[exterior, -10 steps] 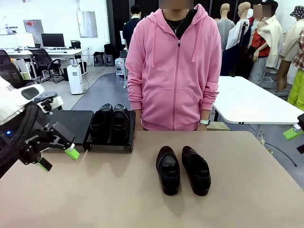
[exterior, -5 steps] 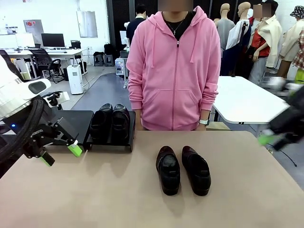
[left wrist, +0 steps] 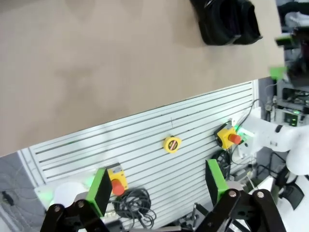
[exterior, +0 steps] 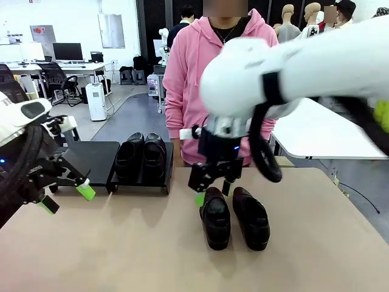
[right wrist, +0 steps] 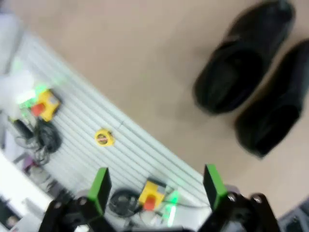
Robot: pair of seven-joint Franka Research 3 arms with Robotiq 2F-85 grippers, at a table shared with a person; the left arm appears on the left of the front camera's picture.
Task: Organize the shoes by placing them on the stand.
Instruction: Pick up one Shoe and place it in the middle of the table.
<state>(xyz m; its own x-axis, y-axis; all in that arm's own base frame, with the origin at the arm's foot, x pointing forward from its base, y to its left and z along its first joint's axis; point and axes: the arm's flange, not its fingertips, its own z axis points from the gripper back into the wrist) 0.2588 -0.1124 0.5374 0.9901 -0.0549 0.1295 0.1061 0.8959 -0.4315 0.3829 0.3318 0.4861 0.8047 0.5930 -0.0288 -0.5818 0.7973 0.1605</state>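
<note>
Two glossy black shoes [exterior: 129, 155] [exterior: 154, 154] stand side by side on the right half of the low black stand [exterior: 91, 157] at the far left. The other pair of shoes [exterior: 215, 219] [exterior: 251, 218] rests on the tan table in the middle. My right gripper [exterior: 211, 187] hangs open above that pair's left shoe, not touching it. The blurred right wrist view has the pair [right wrist: 241, 67] [right wrist: 273, 116] ahead of the open right gripper [right wrist: 156, 186]. My left gripper [exterior: 65, 198] hovers open and empty in front of the stand; its wrist view has the left gripper [left wrist: 158, 186] open.
A person in a pink hoodie [exterior: 182, 79] stands at the table's far edge, hands out of sight. My right arm [exterior: 304, 67] spans the right half of the picture. A white table [exterior: 322, 131] stands behind on the right. The stand's left tray is bare.
My right arm has swung in from the far right to above the pair of shoes in the middle. My left gripper has drifted slightly left. No shoe has moved.
</note>
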